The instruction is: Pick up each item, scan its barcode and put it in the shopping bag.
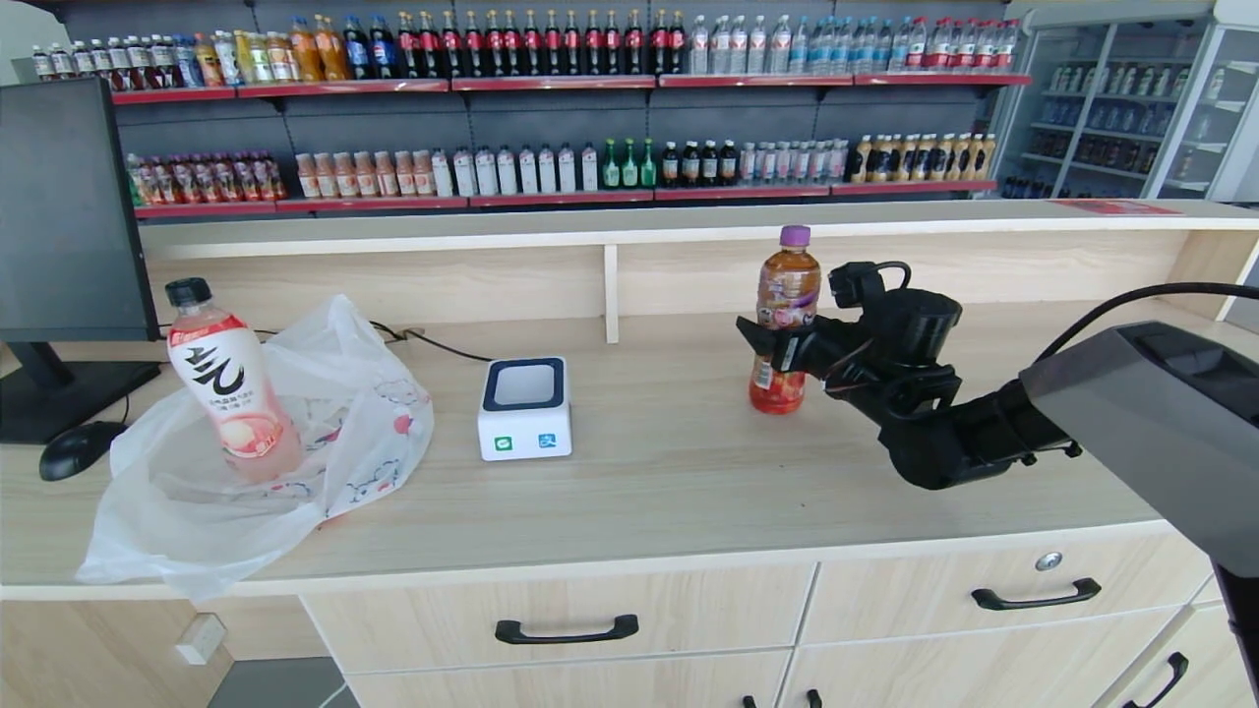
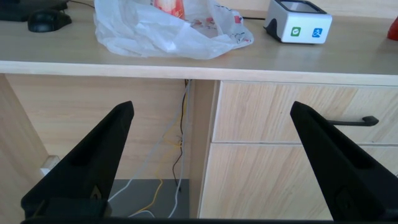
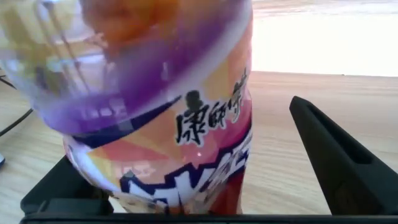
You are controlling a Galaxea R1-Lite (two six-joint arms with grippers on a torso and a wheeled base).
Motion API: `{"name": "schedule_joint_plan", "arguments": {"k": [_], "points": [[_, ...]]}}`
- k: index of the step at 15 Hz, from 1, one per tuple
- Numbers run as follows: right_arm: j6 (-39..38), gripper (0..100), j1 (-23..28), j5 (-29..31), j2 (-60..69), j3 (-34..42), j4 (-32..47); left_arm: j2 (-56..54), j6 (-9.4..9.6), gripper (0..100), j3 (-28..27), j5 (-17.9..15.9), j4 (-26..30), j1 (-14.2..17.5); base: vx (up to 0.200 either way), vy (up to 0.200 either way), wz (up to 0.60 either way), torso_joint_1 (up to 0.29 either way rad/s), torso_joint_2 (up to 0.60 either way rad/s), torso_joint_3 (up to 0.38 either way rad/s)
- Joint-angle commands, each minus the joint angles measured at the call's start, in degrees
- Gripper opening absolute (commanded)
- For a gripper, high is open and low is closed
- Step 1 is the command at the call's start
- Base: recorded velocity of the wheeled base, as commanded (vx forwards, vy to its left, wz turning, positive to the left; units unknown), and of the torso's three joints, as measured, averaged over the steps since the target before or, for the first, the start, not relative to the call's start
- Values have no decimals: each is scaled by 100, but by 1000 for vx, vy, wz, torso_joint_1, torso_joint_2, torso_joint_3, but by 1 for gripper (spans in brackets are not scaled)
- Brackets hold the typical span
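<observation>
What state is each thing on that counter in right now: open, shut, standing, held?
Purple-capped bottle: capped, upright on the counter, inside the right gripper.
Right gripper: open, one finger clear of the bottle.
Left gripper: open, empty.
Pink bottle: capped, standing tilted in the shopping bag.
Shopping bag: open, lying on the counter.
Drawers: shut.

The right bottle has a purple cap and orange drink; the left bottle is pink, black-capped; the bag white with red prints.
</observation>
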State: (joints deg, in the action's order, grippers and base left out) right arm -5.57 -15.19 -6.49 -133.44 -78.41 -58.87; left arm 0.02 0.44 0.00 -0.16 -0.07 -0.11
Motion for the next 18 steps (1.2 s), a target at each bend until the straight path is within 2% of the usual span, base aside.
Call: {"name": "schedule_joint_plan", "arguments": {"k": [1,9,10,18], "points": [[3,100,34,-2,-16,45,-11,-2,0,100,0,-2,-1,2,0,0,0,0,0,0],[39,100,78,7,55,309,-274,-2,0,100,0,-2,-1,2,0,0,0,0,0,0],[39,0,78,16,72,353,-292,-2,0,100,0,-2,-1,2,0,0,0,0,0,0],[135,0,69,16,222,537,-406,-2,0,100,0,-2,-1,2,0,0,0,0,0,0]]}}
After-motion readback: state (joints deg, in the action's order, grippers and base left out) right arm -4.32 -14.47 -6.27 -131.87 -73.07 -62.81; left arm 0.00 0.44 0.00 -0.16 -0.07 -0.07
